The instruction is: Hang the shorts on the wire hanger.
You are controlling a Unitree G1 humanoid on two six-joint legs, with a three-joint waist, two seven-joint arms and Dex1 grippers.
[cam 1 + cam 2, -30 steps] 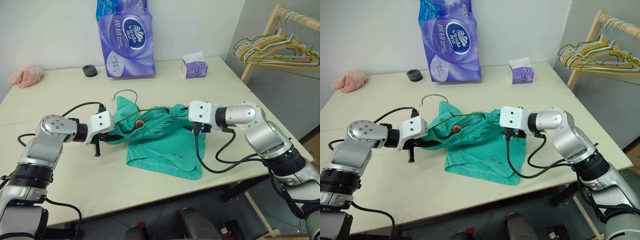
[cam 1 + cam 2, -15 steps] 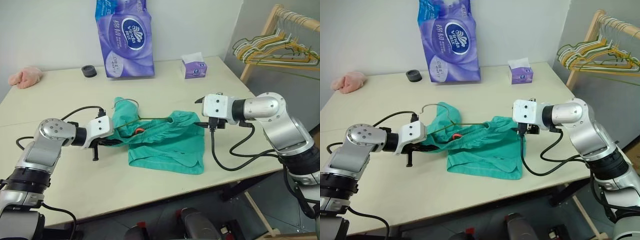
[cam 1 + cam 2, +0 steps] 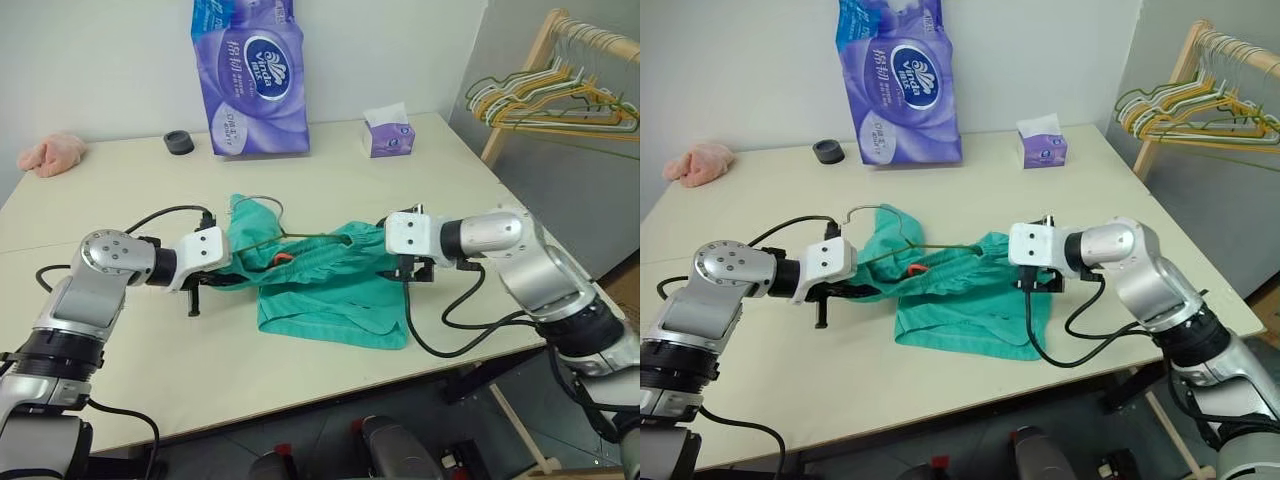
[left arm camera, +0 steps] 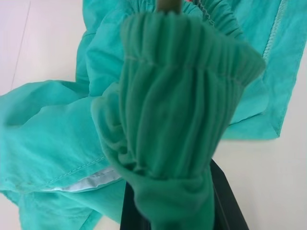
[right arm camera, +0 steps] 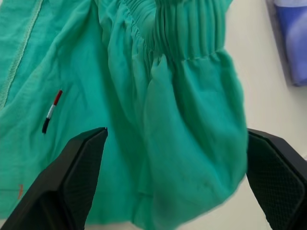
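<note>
The teal shorts [image 3: 335, 295] lie crumpled mid-table, with the olive wire hanger [image 3: 312, 237] threaded through their waistband. Its hook [image 3: 868, 207] sticks out at the left end. My left gripper [image 3: 228, 277] is shut on the left end of the gathered waistband [image 4: 182, 96], which bunches up between its black fingers [image 4: 225, 203]. My right gripper [image 3: 398, 270] hovers at the right end of the waistband. Its fingers [image 5: 79, 182] stand wide open, with loose teal fabric [image 5: 182, 120] lying between them and nothing clamped.
A purple tissue pack [image 3: 250, 75], a small tissue box [image 3: 388, 135] and a black round object [image 3: 180, 141] stand along the far edge. A pink cloth lump [image 3: 52, 152] lies at the far left. A wooden rack with bunched hangers [image 3: 560, 100] stands beyond the table's right side.
My right gripper opened wider and let the waistband go slack. It swung out to the right, then came back lower over the waistband's right end. The left gripper kept its hold.
</note>
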